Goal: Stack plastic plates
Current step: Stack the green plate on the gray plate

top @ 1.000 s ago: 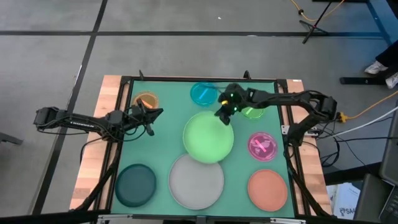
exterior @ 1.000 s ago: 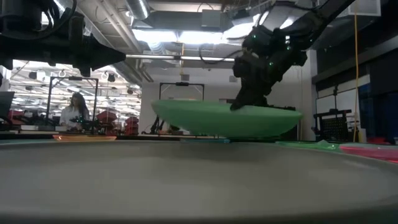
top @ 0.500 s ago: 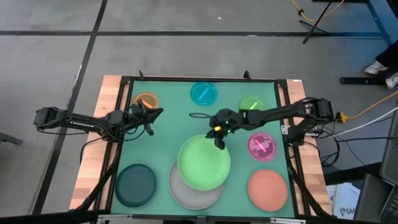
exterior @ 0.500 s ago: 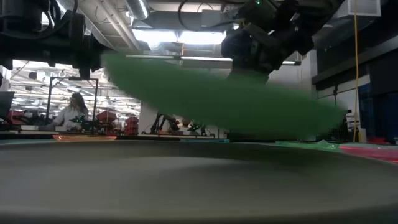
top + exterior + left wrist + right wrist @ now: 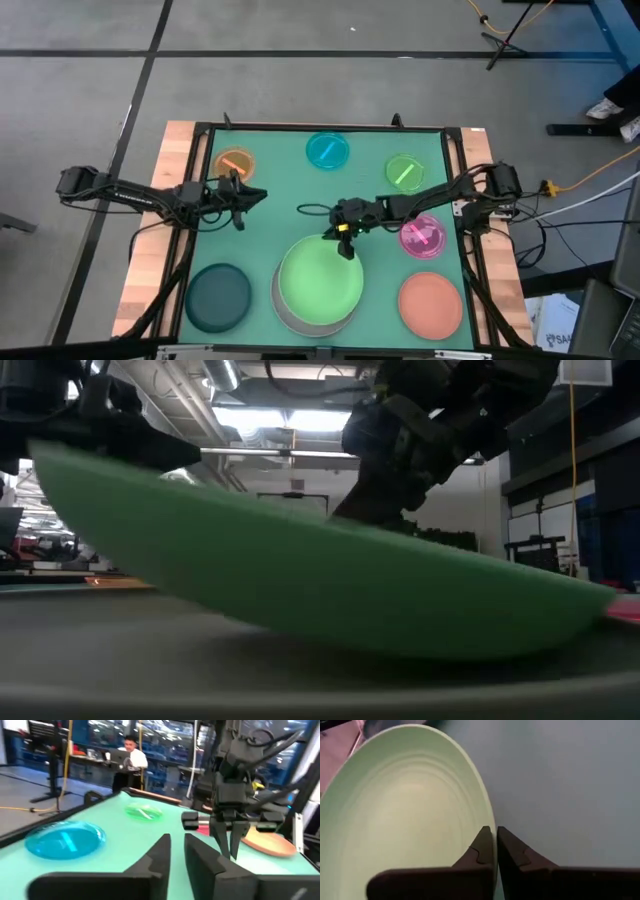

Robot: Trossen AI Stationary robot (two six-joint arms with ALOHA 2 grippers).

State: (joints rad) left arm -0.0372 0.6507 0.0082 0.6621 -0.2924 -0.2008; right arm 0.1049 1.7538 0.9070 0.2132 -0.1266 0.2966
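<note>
The large light green plate point(image 5: 320, 285) hangs over the grey-white plate point(image 5: 285, 312) near the table's near edge, tilted in the low view point(image 5: 320, 585). My right gripper point(image 5: 343, 240) is shut on its far rim. My left gripper point(image 5: 250, 192) hovers near the table's left side by the small orange plate point(image 5: 235, 162); its fingers point(image 5: 177, 852) are nearly together and hold nothing. The dark green plate point(image 5: 218, 295), salmon plate point(image 5: 431, 303), pink plate point(image 5: 421, 235), lime plate point(image 5: 403, 170) and cyan plate point(image 5: 327, 150) lie flat on the mat. My right gripper pinches the light green plate's far rim point(image 5: 490, 822) between its two fingers, one finger on the upper face and one under the edge, coming from the far side slanting down. The plate is tilted, its near-left part high point(image 5: 80, 470); whether it touches the grey-white plate I cannot tell.
The green mat point(image 5: 280, 210) sits inside a black frame with wooden strips at the left and right sides. Bare mat lies in the middle between the far small plates and the near large ones. A person sits at a desk beyond the table point(image 5: 129, 755).
My right gripper has carried the light green plate from the table's middle toward the near edge, over the grey-white plate, still shut on its rim. In the low view the plate has come closer and tipped more. My left gripper has shifted slightly toward the near edge.
</note>
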